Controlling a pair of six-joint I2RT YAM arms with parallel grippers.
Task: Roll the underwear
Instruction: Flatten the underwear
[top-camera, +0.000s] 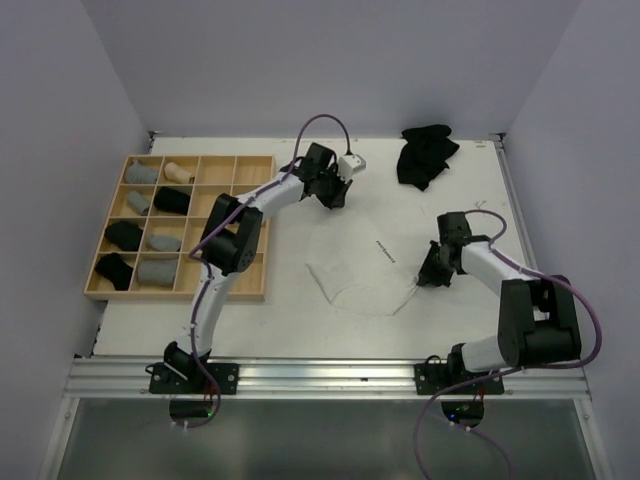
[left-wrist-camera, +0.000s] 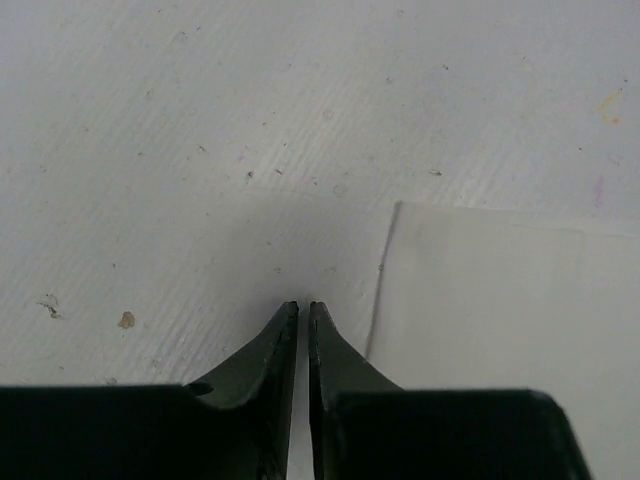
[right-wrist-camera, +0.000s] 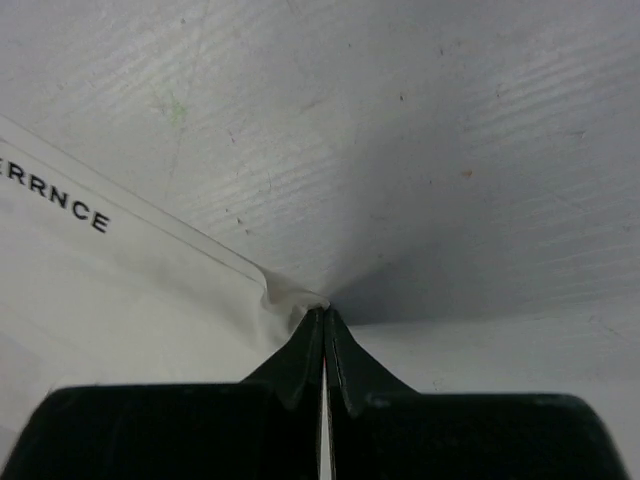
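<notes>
A white underwear (top-camera: 355, 265) lies spread flat on the white table in the middle of the top view, with a small black printed label. My right gripper (top-camera: 428, 278) is shut on its right corner, and in the right wrist view the cloth (right-wrist-camera: 120, 290) puckers up at the fingertips (right-wrist-camera: 325, 310). At the garment's far left corner my left gripper (top-camera: 338, 190) sits low over the table. Its jaws (left-wrist-camera: 303, 304) stand nearly together with only a thin slit and nothing between them. The cloth's edge (left-wrist-camera: 500, 300) lies just right of them.
A heap of black underwear (top-camera: 425, 152) lies at the back right. The wooden grid tray (top-camera: 170, 293) at the left holds several rolls: grey (top-camera: 143, 172), beige (top-camera: 179, 172) and black (top-camera: 172, 200). The left arm reaches across the tray's right side.
</notes>
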